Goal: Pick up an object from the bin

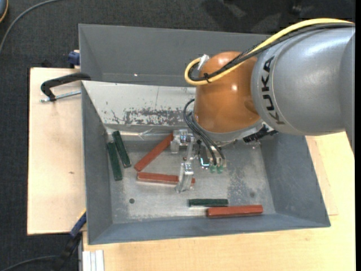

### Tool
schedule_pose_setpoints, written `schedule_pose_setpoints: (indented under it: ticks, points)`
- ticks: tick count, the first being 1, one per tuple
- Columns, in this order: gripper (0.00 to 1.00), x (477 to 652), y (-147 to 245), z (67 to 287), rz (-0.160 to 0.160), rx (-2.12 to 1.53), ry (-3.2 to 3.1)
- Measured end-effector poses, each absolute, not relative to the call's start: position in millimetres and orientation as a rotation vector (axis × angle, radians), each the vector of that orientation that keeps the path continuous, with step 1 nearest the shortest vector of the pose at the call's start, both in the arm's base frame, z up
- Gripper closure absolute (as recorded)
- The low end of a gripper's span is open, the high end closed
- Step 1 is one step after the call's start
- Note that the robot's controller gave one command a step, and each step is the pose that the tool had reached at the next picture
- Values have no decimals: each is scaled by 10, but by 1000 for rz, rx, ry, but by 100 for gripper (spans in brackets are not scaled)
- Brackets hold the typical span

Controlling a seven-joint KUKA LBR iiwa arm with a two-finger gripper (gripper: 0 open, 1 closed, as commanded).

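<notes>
Camera view: the arm (307, 78) comes in from the right, and its orange wrist cover (225, 97) hangs over the middle of the grey bin (95, 174). Below the cover, the gripper (185, 180) is down near the bin floor, at the right-hand end of a flat red bar (159, 178) lying near the centre. I cannot tell whether the claw is released or clenched, because its tip is a clutter of metal and cable from this angle. So I do not say it holds anything.

The relation that matters is this: the bar's long axis runs left to right across the view, and nearly all of its length stretches leftward from the gripper. As I judge it, a grasp here would take the bar by its end rather than its middle, so the bar may tip when lifted.

A second red bar (153, 154) lies on a slant just behind the first. Two dark green bars (114, 161) lie near the left wall. A dark green bar (207, 202) and another red bar (234, 210) lie along the front wall — all of these are clear of the gripper.

The only readable writing is "KUKA" (265, 97) on the arm's grey link. The bars show no labels.
</notes>
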State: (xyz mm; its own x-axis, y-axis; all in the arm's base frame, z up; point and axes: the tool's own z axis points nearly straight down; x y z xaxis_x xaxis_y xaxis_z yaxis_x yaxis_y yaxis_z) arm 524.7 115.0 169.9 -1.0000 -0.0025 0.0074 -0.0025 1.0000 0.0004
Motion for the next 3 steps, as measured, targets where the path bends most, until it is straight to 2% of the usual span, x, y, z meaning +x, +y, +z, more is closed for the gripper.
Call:
schedule_pose_setpoints:
  ticks: [1, 2, 3]
  points:
    - [0, 5308, 1408, 682, -4, -97, -3144]
    - [100, 5308, 1398, 707, -4, -98, -3143]
    - [100, 5255, 1267, 1938, -5, -28, -3154]
